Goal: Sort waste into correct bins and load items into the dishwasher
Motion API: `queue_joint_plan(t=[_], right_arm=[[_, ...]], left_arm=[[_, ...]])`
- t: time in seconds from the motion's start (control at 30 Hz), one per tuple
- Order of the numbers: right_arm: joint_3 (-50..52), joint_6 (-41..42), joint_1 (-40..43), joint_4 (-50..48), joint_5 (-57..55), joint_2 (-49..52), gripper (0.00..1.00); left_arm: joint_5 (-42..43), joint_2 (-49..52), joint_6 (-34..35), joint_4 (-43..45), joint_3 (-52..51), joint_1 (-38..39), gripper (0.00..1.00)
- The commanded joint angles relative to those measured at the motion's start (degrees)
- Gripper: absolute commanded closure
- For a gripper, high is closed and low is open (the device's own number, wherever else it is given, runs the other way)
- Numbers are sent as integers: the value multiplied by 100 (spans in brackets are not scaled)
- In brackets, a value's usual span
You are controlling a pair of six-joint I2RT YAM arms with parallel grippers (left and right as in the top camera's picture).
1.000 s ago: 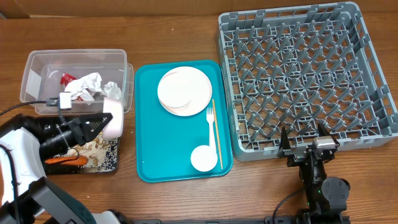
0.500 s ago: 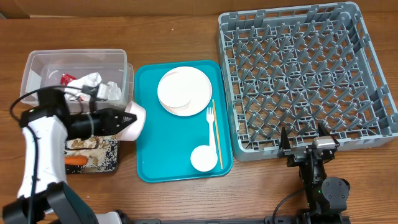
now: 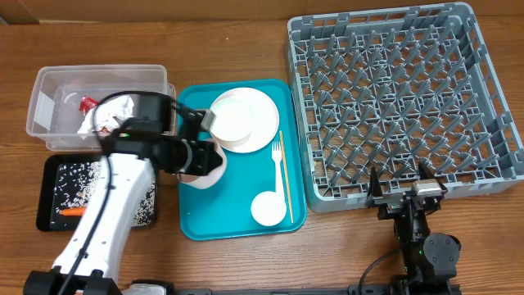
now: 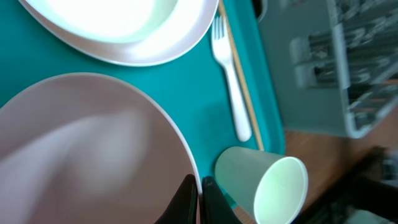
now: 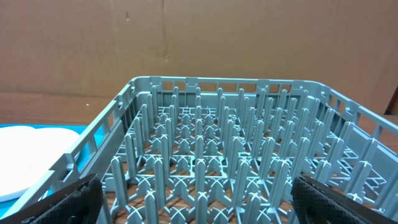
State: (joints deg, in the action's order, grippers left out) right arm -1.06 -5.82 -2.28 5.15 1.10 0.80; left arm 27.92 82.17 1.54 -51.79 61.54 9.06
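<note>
Overhead, hidden: the white left arm (image 3: 110,205) covers the right front corner of the clear plastic rectangular tub (image 3: 98,71) and part of the shallow black rectangular tray (image 3: 45,192). The right arm is cut off at the bottom edge.
Overhead, tool: the left gripper (image 3: 196,154) is pinched on one white bowl (image 3: 211,164) over the left side of the flat teal tray (image 3: 237,188). The right gripper (image 3: 399,184) is spread wide and holds nothing, just in front of the large square grey plastic dish rack (image 3: 393,90).
Overhead, count on the teal tray: one white round plate (image 3: 240,119) with a smaller white dish on it, one white plastic fork (image 3: 277,160), one thin pale wooden stick (image 3: 285,176), one small white cup (image 3: 268,207).
Overhead, waste: crumpled white napkins (image 3: 110,115), number unclear, and one red wrapper (image 3: 86,102) in the tub. One small orange carrot (image 3: 72,212) and beige grain scraps (image 3: 78,176) in the black tray.
Left wrist: the bowl fills the lower left and is cut off, its rim nipped between narrow jaws. The rack is blurred.
Right wrist: only the fingertips show, at the bottom corners. The plate is cut off at the left edge. The rack holds no dishes.
</note>
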Motion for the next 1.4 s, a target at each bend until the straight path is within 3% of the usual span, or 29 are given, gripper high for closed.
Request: queue_joint_plan(t=[0.0, 0.3, 0.8, 1.0, 1.3, 1.37], right_arm=[[61, 0, 15, -35, 7, -50, 0], [61, 0, 15, -35, 7, -50, 0], [61, 0, 15, -35, 7, -50, 0], [61, 0, 15, -35, 7, -50, 0], [61, 0, 15, -35, 7, -50, 0], [61, 0, 15, -35, 7, -50, 0]], left_arm=[[-1196, -85, 538, 20, 122, 507, 96], [-1792, -85, 651, -13, 120, 1333, 94], [-1832, -85, 697, -17, 120, 1346, 96], [-1829, 39, 1303, 57, 48, 1349, 96], [-1779, 564, 1611, 234, -44, 1349, 96], [-1784, 616, 1609, 240, -44, 1346, 85]])
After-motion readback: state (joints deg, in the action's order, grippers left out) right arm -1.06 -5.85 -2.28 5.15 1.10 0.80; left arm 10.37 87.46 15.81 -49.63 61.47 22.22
